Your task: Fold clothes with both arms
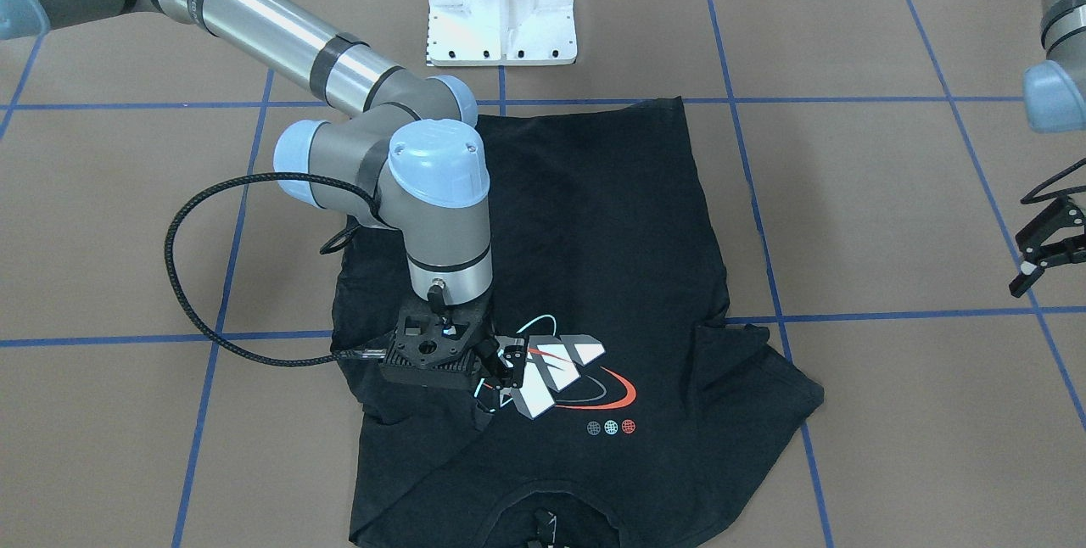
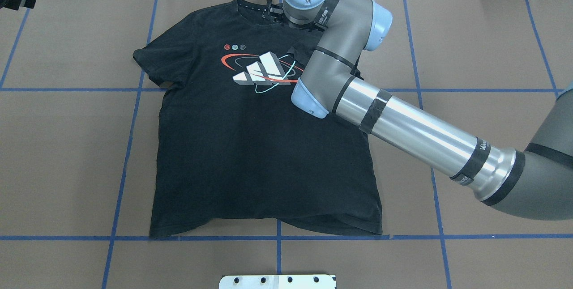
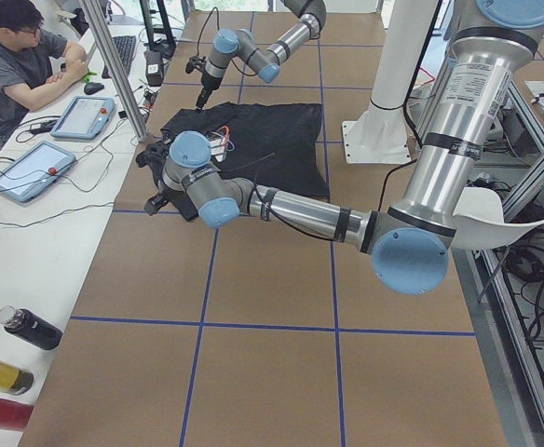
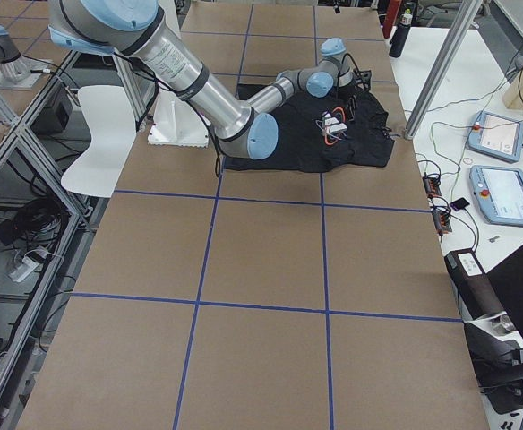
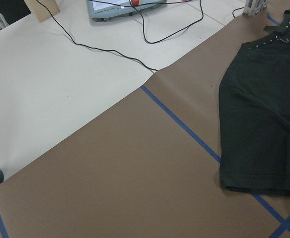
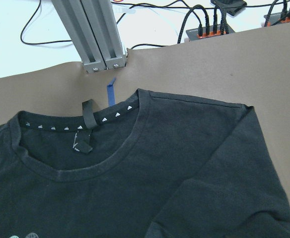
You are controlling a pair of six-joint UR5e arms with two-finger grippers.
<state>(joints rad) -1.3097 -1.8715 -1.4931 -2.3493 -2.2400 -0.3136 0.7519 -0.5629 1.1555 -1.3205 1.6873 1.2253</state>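
The black T-shirt point(image 1: 594, 234) lies flat, front up, on the brown table, its orange and teal print point(image 2: 262, 72) showing. The sleeve on my right side is folded in over the chest point(image 6: 224, 198). My right gripper point(image 1: 501, 361) hangs over the chest beside the print, its fingers apart, with nothing seen between them. The right wrist view looks down on the collar point(image 6: 80, 129); no fingers show in it. My left gripper point(image 1: 1045, 247) is open and empty, off the shirt near the table's edge point(image 2: 13, 0). The left wrist view shows the other sleeve point(image 5: 264, 124).
The white mounting block point(image 1: 502, 5) stands at the robot's side of the table. A metal post point(image 6: 98, 34) rises just beyond the collar. A white side table with tablets and cables point(image 5: 125, 7) runs along the far edge, where a person point(image 3: 20, 65) sits.
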